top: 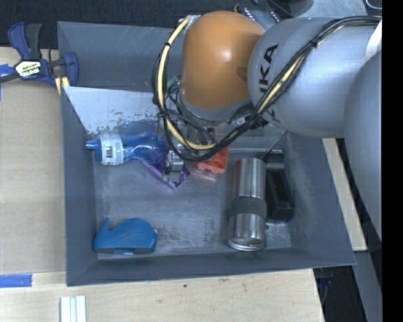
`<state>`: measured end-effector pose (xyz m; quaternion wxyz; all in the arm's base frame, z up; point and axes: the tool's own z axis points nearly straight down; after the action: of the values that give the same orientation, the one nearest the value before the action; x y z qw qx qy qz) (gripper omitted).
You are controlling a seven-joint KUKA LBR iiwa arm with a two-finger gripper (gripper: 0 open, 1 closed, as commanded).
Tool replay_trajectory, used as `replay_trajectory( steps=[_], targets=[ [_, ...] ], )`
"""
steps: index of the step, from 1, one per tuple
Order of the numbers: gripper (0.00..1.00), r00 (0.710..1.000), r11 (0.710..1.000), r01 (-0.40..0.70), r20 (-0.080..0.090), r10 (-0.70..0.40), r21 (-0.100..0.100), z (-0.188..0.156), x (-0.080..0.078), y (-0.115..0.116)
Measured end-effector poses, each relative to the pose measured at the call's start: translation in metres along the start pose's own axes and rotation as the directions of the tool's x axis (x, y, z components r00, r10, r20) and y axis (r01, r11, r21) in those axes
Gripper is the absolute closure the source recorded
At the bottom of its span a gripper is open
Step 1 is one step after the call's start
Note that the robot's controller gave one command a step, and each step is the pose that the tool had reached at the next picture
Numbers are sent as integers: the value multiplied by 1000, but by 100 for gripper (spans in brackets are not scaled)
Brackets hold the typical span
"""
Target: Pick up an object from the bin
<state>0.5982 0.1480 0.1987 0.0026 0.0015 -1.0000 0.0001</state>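
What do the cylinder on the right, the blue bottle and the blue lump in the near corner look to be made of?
Cylinder: likely metal, a brushed silver surface with bright highlights and a dark band near its lower end.
Blue bottle: probably tinted plastic, see-through with glints.
Blue lump: matte and rounded, perhaps rubber or soft plastic. I can't tell which.

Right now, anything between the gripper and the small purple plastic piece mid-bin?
Nothing visible: the gripper is right at the small purple plastic piece; a translucent blue bottle and an orange piece lie beside it.
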Motion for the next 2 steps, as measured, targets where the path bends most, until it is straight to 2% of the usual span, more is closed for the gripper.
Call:
replay_trajectory(
  steps=[1,2],
  targets=[
    [0,1000,1000,-3,9,3,-1,-5,-2,-1],
    [0,972,972,-235,17,235,-9,104,-28,64]
  ],
)
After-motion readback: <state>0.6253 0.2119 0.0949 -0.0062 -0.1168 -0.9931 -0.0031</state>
